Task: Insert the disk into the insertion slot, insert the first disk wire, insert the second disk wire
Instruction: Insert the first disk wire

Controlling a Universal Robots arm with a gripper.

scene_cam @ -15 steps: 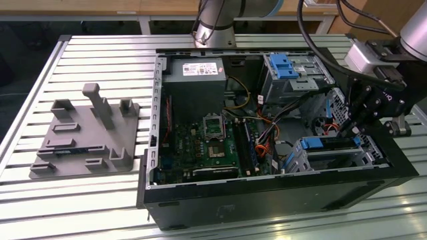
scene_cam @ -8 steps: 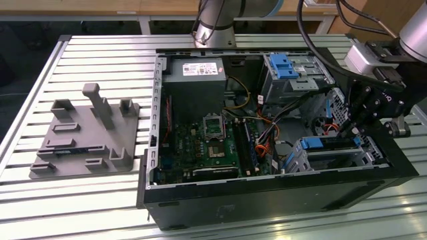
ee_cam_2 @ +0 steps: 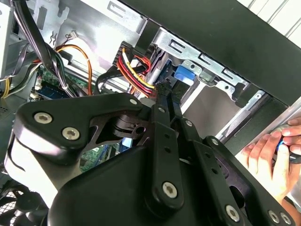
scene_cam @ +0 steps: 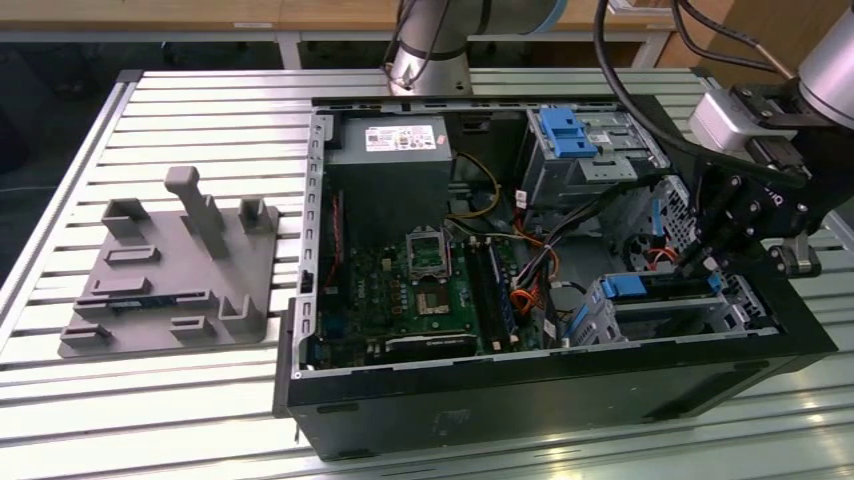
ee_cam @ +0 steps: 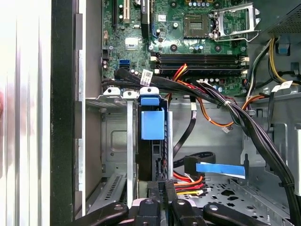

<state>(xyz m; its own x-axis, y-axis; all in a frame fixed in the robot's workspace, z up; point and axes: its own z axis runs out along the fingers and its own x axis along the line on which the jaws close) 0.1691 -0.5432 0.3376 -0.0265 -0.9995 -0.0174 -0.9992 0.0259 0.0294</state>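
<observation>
The disk stands on edge in the insertion slot, its blue carrier showing at the open end. In the exterior view the disk sits in the silver cage at the case's near right corner. My gripper reaches down into the case beside it. In both wrist views my gripper has its fingers pressed together at the disk's rear edge. They are shut on the black plug of a red, yellow and black disk wire. A black wire with a blue label lies loose nearby.
A taller bay with a blue latch stands at the case's far right. The motherboard fills the middle. A thick black cable bundle crosses above the cage. A person's hand rests outside the case wall. A grey fixture sits on the slatted table.
</observation>
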